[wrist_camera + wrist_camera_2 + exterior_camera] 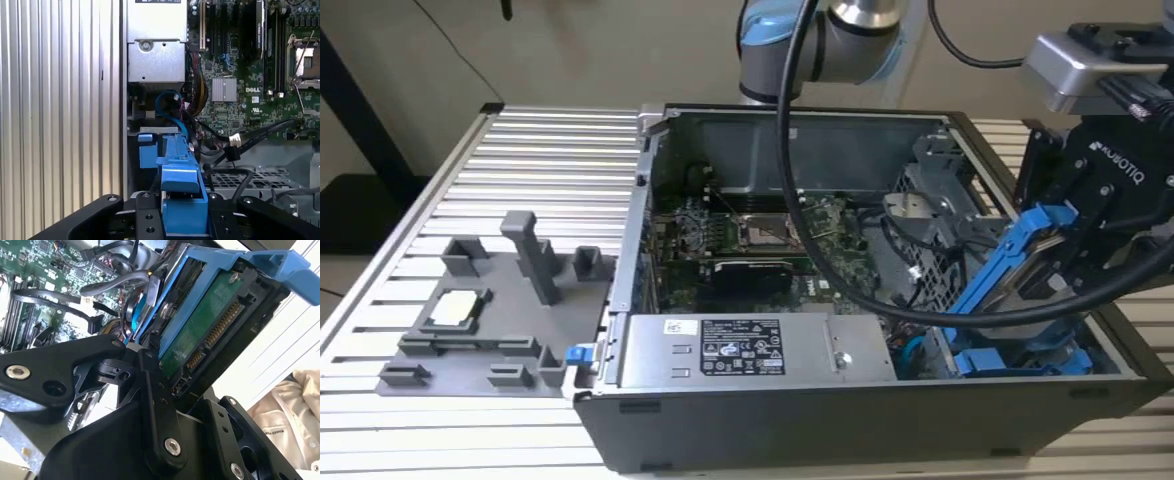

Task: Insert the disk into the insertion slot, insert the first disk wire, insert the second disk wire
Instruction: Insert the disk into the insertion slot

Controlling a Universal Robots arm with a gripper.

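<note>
My gripper, clamped and vertical
It hung straight down at the exterior view's right, my fingers pressed on both sides of the disk, gripping it steeply slanted.

Exterior view, light: even, diffuse, moderately bright, from above; faint sheen along the ridges of the ribbed surface.
Exterior view, shadow: case interior dim, motherboard in shade; soft shadows beside the grey fixture.
Second wrist view, glare: surface washed to white beyond the disk; its blue carrier edge brightly lit.
Second wrist view, dark: black cables merge into shade.
First wrist view, light: surface striped bright and grey; power-supply box pale; cavity beside it dark.
</note>
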